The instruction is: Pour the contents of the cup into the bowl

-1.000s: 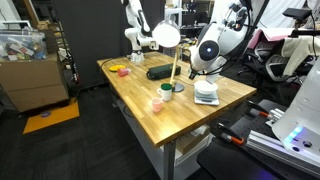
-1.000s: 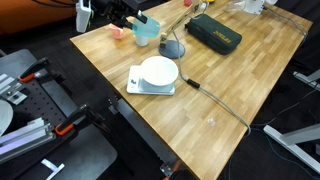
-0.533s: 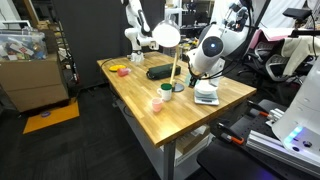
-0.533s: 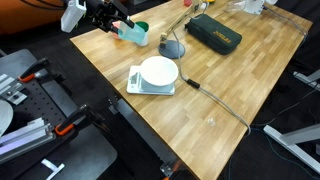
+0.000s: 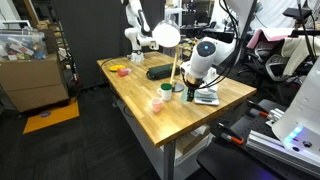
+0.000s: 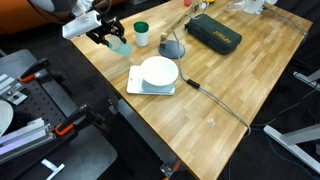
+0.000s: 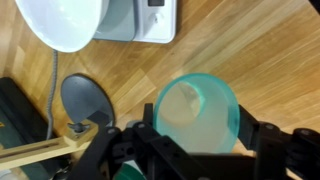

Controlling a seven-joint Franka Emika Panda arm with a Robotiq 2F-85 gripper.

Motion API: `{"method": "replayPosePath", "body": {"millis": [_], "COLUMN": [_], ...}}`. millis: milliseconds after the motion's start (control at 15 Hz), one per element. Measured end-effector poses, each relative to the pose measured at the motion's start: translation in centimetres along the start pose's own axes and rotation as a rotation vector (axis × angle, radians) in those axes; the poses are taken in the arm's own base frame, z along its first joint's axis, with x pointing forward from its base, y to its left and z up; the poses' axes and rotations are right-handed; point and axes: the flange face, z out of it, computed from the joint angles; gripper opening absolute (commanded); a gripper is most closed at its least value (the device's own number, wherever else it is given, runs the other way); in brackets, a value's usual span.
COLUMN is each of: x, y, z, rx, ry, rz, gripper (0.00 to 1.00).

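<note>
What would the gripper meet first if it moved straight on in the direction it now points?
Probably the bare wooden table, just past the cup that the gripper holds. The bowl lies aside from that line, though depth is unclear.

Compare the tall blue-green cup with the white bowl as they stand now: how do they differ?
The cup is held in the gripper; the bowl rests on the scale. The cup is translucent blue-green; the bowl is opaque white. The cup is tall and narrow; the bowl is shallow and much wider. Both are round with open tops.
</note>
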Motion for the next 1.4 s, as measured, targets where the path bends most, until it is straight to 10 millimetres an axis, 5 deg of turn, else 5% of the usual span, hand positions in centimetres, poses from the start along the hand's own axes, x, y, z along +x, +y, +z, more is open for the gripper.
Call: {"method": "replayPosePath", "body": {"millis": [200, 533, 600, 667, 800, 1400], "x": [0.2, 1.4, 1.5, 1.7, 1.9, 5.0], "y": [-0.6, 0.0, 0.0, 0.0, 0.0, 4.2], "z": [2.2, 2.2, 2.1, 2.0, 2.0, 0.2], "rx": [0.088, 0.14, 0.149, 0.157, 0.162, 0.067], "ry": [-0.045, -0.044, -0.041, -0.036, -0.029, 0.051], "rz": [-0.063, -0.118, -0.119, -0.119, -0.117, -0.039], "gripper": [0.52, 0.52, 0.77, 0.92, 0.98, 1.0]}}
